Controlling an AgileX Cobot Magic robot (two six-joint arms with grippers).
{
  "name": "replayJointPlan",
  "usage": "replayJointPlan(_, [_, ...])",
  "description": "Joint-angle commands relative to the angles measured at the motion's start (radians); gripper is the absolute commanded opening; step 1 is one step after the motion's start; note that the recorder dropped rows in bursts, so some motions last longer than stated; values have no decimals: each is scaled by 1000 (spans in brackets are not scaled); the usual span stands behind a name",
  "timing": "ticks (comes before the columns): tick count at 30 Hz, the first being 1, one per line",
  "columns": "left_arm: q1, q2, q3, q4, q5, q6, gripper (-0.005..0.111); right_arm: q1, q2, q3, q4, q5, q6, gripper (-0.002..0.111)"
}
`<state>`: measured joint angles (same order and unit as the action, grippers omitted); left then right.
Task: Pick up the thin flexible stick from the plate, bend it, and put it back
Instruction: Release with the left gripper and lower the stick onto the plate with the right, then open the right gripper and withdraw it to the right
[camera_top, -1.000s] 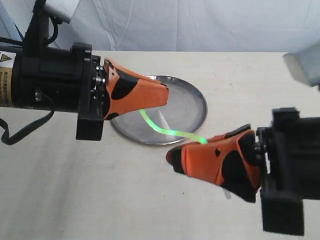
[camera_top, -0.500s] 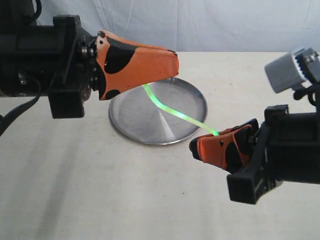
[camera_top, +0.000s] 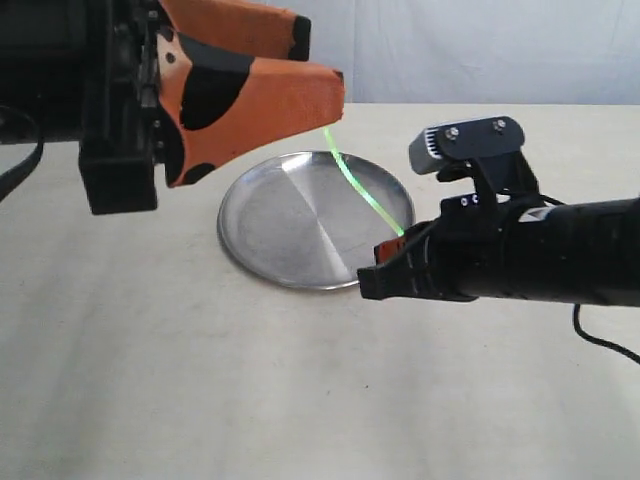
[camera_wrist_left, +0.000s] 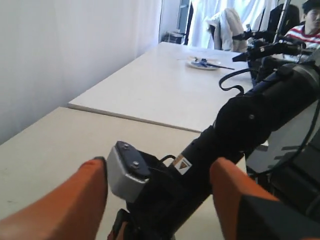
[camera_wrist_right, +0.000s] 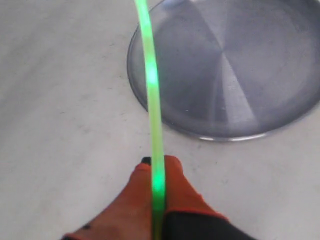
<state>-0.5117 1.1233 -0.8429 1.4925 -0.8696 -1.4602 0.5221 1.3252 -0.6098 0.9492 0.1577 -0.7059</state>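
Note:
The thin flexible stick glows bright green and runs almost straight, slanting up over the plate. My right gripper is shut on its lower end at the plate's near right rim; the right wrist view shows the stick pinched between the orange fingers of that gripper, beside the plate. My left gripper hangs above the plate, open, its lower finger just over the stick's upper end. No stick shows between the spread jaws of the left gripper, only the right arm.
The round silver plate lies on a beige table before a white curtain. The right arm's black body and grey camera stretch across the right side. Beyond it stands a second table with chairs and a seated person.
The left gripper rose and opened, where before it was shut on the stick's upper end. The right arm swung in toward the plate and turned. The wavy stick straightened and stands steeper.

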Motion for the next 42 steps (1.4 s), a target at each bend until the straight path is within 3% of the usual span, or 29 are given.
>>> replayJointPlan(1, [-4, -70, -6, 90, 62, -31, 50, -6, 176, -120, -111, -34, -3, -1])
replayJointPlan(5, [-4, -150, -6, 173, 183, -35, 35, -26, 349, -252, -135, -34, -3, -1])
replayJointPlan(9, [-4, -245, -4, 252, 310, -162, 25, -85, 515, -389, -137, 36, -1, -1])
replayJointPlan(14, [-4, -394, 2, 252, 381, -180, 24, -180, 712, -558, -140, 135, -1, -1])
replayJointPlan(18, [-4, -426, 2, 252, 429, -178, 24, -182, 747, -588, -140, 135, -1, 1])
replayJointPlan(19, [-4, -426, 2, 252, 439, -178, 24, -182, 747, -588, -140, 135, -1, 4])
replayJointPlan(23, [-4, -424, 2, 252, 477, -176, 24, -182, 735, -588, -137, 163, 2, 55])
replayJointPlan(24, [-4, -424, 2, 252, 477, -176, 24, -182, 724, -588, -136, 175, 15, 57])
replayJointPlan(26, [-4, -424, 2, 252, 477, -176, 24, -182, 684, -588, -139, 211, 46, 42])
replayJointPlan(28, [-4, -424, 2, 252, 477, -176, 24, -182, 624, -588, -159, 238, 46, 6])
replayJointPlan(29, [-4, -424, 2, 252, 477, -176, 24, -182, 573, -588, -181, 255, 47, 1])
replayJointPlan(37, [-4, -424, 2, 252, 474, -176, 24, -182, 275, -588, -237, 421, 50, 0])
replayJointPlan(42, [-4, -424, 2, 252, 474, -176, 24, -182, 76, -522, -239, 435, 79, 0])
